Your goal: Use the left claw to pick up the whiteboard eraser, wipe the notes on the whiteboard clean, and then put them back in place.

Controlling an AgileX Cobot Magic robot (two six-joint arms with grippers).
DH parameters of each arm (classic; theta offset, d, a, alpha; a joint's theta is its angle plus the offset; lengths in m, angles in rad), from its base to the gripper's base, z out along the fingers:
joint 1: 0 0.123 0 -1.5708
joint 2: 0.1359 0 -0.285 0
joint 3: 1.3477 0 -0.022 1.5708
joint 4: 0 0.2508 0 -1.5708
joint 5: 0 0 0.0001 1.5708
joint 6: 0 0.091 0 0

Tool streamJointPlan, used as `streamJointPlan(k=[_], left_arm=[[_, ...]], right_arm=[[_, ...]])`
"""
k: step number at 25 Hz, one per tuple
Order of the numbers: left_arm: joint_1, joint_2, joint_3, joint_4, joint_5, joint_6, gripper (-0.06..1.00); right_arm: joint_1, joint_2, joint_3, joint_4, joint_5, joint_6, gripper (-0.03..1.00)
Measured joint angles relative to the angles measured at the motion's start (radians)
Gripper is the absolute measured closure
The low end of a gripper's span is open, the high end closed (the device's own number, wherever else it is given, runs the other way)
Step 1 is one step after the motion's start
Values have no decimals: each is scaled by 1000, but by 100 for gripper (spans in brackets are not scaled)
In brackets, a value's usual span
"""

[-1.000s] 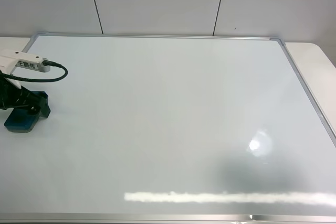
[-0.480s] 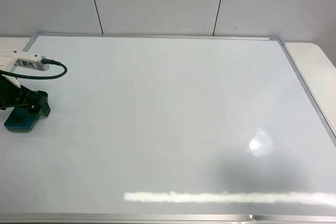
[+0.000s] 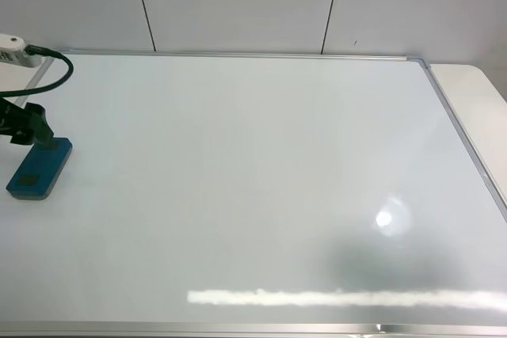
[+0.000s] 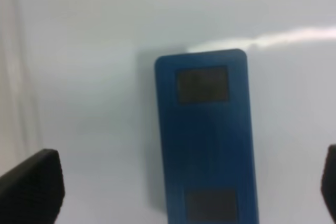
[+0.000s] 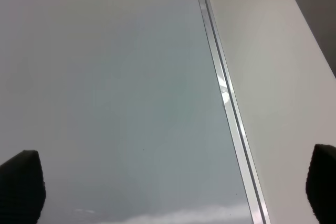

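Your whiteboard eraser lies flat on the whiteboard at about 9 o'clock in the high view, close to the board's left edge. Its teal-blue top faces up, with two dark square patches showing, one toward each end. It sits slightly angled to the board's frame.

Your left end effector hangs just beyond the eraser's far end, at the 12 o'clock side of it, clear of the block. In the left wrist view the eraser lies between the two black fingertips, which stand spread wide with bare board on both sides of the block. Nothing is pinched. A white labelled box and a black cable loop above the end effector at the frame's left edge.

No red marks are visible on the board in any view; only glare streaks and a bright spot toward 5 o'clock.

Your right end effector shows only in its wrist view: two dark fingertips far apart, spread over the board's silver frame and the pale surface beside it, holding nothing.
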Motion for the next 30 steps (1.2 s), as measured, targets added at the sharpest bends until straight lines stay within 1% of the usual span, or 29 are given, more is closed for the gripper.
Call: streamJointPlan(k=[7, 13, 15, 19, 22, 26, 30], left_arm=[[0, -289, 0, 12, 122, -1, -5], [0, -562, 0, 17, 249, -1, -5], [0, -665, 0, 17, 286, -8, -5], [0, -851, 0, 17, 396, -52, -5], [-1, -957, 0, 17, 483, -70, -5], [-1, -1048, 0, 13, 578, -98, -5], [-1, -1088, 0, -12, 621, -102, -5]], right_arm=[[0, 0, 0, 0, 0, 0, -2], [0, 0, 0, 0, 0, 0, -2], [0, 0, 0, 0, 0, 0, -2], [0, 0, 0, 0, 0, 0, -2], [0, 0, 0, 0, 0, 0, -2], [0, 0, 0, 0, 0, 0, -2], [0, 0, 0, 0, 0, 0, -2]])
